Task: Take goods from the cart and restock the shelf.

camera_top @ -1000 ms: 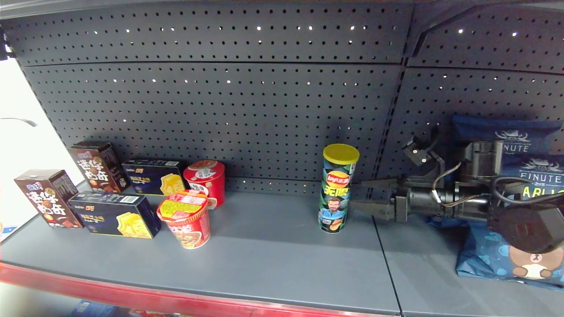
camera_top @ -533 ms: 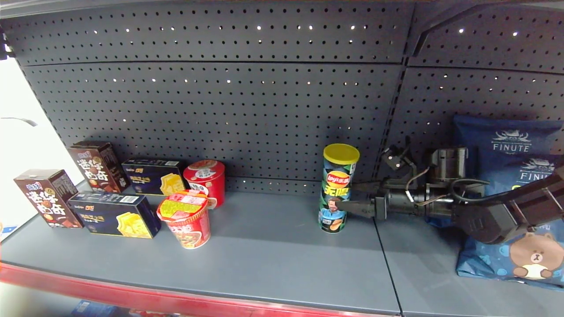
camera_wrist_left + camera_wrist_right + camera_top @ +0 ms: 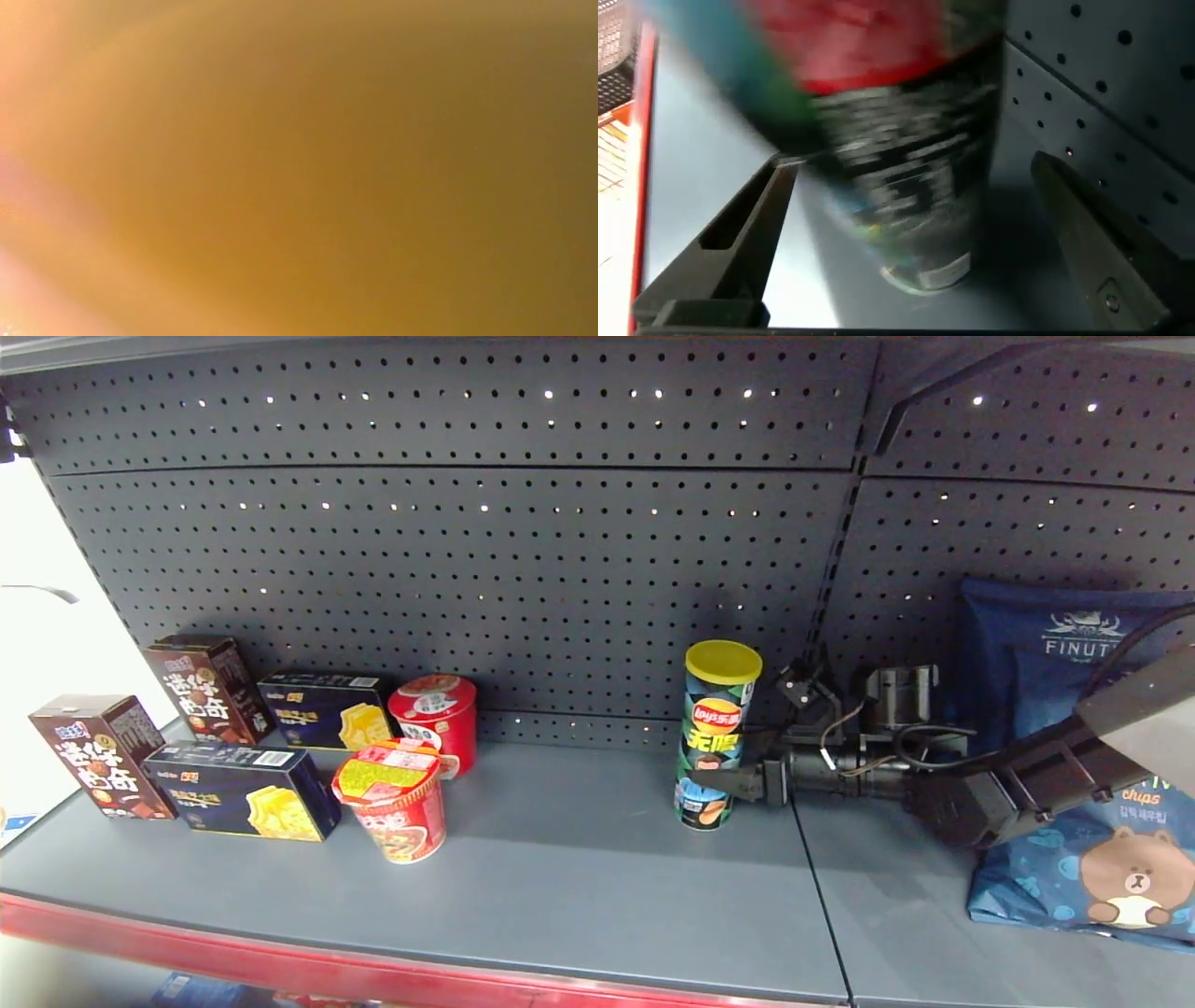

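Right gripper (image 3: 726, 767): spread wide, black fingers (image 3: 747, 243) on either side of the tube's lower half, a gap on each side, nothing clamped.
Goods: tall green-and-black cardboard crisp tube (image 3: 717, 728) with a yellow plastic lid, upright on the grey metal shelf (image 3: 579, 868), near the back.
Neighbours: red noodle cups (image 3: 397, 798) well apart on the left; blue snack bags (image 3: 1083, 859) on the right.

What is blurred, cut off or covered

The chip can (image 3: 906, 196) is smeared in the right wrist view, its top cut by the picture's edge and its print unreadable. In the head view it hides the far finger of the right gripper (image 3: 721, 773). The right arm (image 3: 1018, 784) covers the middle of the blue snack bag (image 3: 1027, 644), which the edge also cuts. The left wrist view is too blurred to tell anything.
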Robot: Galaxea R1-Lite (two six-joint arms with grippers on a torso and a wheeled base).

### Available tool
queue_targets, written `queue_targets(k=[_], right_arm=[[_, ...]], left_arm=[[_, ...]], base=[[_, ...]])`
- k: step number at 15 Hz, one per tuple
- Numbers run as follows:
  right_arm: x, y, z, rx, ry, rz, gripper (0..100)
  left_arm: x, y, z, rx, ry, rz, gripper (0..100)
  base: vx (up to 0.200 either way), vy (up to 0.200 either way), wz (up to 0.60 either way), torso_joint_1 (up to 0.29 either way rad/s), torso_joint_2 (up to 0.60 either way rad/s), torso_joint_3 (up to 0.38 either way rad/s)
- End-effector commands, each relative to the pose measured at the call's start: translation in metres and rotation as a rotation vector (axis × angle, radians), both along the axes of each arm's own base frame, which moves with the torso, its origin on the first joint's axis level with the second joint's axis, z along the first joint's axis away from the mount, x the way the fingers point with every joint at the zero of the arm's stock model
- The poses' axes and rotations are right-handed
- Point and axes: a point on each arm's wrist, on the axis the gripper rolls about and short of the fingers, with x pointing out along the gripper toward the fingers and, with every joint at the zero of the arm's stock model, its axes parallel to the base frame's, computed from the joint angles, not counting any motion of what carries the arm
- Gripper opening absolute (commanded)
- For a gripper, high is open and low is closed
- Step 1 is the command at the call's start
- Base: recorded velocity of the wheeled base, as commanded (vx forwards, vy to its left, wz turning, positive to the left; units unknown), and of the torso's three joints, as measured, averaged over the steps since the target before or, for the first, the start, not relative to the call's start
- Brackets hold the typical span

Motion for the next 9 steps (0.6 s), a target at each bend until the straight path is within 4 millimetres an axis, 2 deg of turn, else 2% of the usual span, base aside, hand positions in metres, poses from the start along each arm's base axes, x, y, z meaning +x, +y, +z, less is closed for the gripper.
queue_targets(k=[1, 3, 4, 5, 7, 9], right_arm=[[0.01, 0.004, -0.009, -0.003, 0.009, 0.0, 100], [0.015, 0.005, -0.013, 0.0, 0.01, 0.004, 100], [0.015, 0.005, -0.013, 0.0, 0.011, 0.001, 0], [0.013, 0.005, -0.012, 0.003, 0.013, 0.001, 0], [0.003, 0.005, 0.004, 0.013, -0.009, 0.008, 0], [-0.017, 0.004, 0.018, 0.016, -0.018, 0.017, 0]], left_arm=[[0.0, 0.0, -0.001, 0.001, 0.006, 0.001, 0], [0.0, 0.0, -0.001, 0.002, 0.006, 0.005, 0], [0.001, 0.0, -0.001, 0.0, 0.008, 0.005, 0], [0.001, 0.0, -0.002, 0.003, 0.01, 0.005, 0], [0.002, 0.0, -0.006, 0.005, 0.024, 0.003, 0], [0.003, -0.001, -0.008, 0.004, 0.032, 0.003, 0]], base=[[0.0, 0.0, 0.0, 0.0, 0.0, 0.0], [0.0, 0.0, 0.0, 0.0, 0.0, 0.0], [0.0, 0.0, 0.0, 0.0, 0.0, 0.0], [0.0, 0.0, 0.0, 0.0, 0.0, 0.0], [0.0, 0.0, 0.0, 0.0, 0.0, 0.0], [0.0, 0.0, 0.0, 0.0, 0.0, 0.0]])
